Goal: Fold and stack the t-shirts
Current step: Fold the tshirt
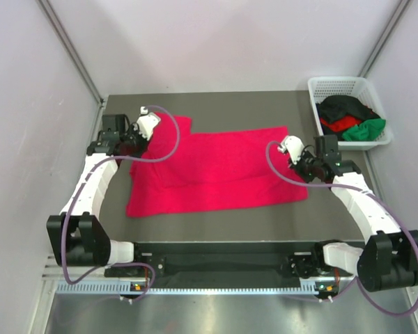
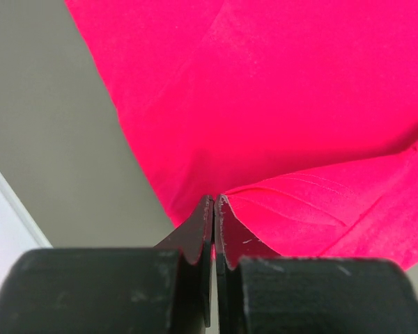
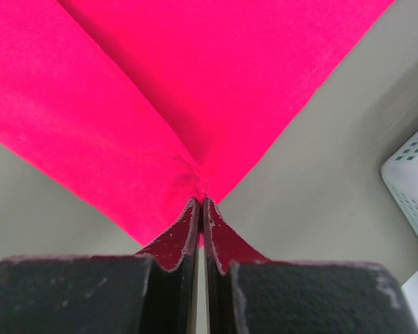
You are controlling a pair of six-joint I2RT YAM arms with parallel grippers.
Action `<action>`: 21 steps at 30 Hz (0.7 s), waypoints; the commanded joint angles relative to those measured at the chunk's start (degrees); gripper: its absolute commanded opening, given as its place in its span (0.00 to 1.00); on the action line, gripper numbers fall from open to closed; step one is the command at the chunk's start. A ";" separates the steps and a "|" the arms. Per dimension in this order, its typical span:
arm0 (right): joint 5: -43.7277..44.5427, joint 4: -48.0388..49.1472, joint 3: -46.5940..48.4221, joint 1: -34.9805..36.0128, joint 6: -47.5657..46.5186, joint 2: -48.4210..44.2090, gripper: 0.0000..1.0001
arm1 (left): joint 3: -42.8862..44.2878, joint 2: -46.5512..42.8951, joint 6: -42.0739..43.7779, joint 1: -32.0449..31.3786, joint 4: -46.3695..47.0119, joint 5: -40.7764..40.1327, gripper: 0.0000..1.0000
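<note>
Pressed together at the tips, the left end effector (image 2: 214,200) is pinching the edge of the crimson-pink t-shirt (image 2: 279,104), and a small fold of cloth is rising right at the point where the fingers meet. The right end effector (image 3: 200,200) is likewise clamped shut on the same shirt, with the cloth puckering into a tight gather at its tips and spreading away in two flaps toward the top of that view.

In the top view, the left end effector (image 1: 136,136) is gripping near the shirt's upper left part, and the right end effector (image 1: 299,158) is gripping its right edge, so the two holds are sitting at opposite ends of the garment. That spacing is probably meant to let the arms draw the cloth taut and carry one side over for a fold, though the fold itself is not yet made. Most of the crimson-pink t-shirt (image 1: 216,170) is lying flat across the middle of the grey surface (image 1: 216,223), stretching between the two end effectors.

Farther out, in the upper right of the top view, the other t-shirts (image 1: 348,118), black, red and green, are sitting crumpled in a white mesh basket (image 1: 319,86), well apart from both grips and waiting their turn.
</note>
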 commanded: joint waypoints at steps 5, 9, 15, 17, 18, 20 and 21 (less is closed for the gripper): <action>-0.95 4.50 1.54 -0.72 0.87 3.06 0.00 | 2.48 2.37 -0.81 0.01 5.00 0.53 0.00; -0.60 6.16 1.54 -0.98 0.87 5.34 0.00 | 3.01 4.30 -1.61 -0.07 6.05 0.09 0.00; 0.19 8.80 1.89 -1.16 0.78 8.94 0.00 | 4.06 6.68 -2.66 -0.08 7.37 -0.52 0.00; 0.54 9.50 2.06 -1.34 0.78 9.83 0.00 | 4.50 7.46 -3.10 -0.08 7.90 -1.05 0.00; 0.72 9.94 2.15 -1.51 0.52 10.70 0.00 | 4.86 7.82 -3.27 0.01 8.51 -1.31 0.00; 0.98 10.30 2.50 -1.86 0.25 11.59 0.00 | 5.47 8.69 -3.71 0.01 9.04 -1.67 0.00; 0.98 10.56 2.59 -2.39 0.16 12.46 0.00 | 6.17 9.05 -3.89 0.01 9.13 -1.67 0.00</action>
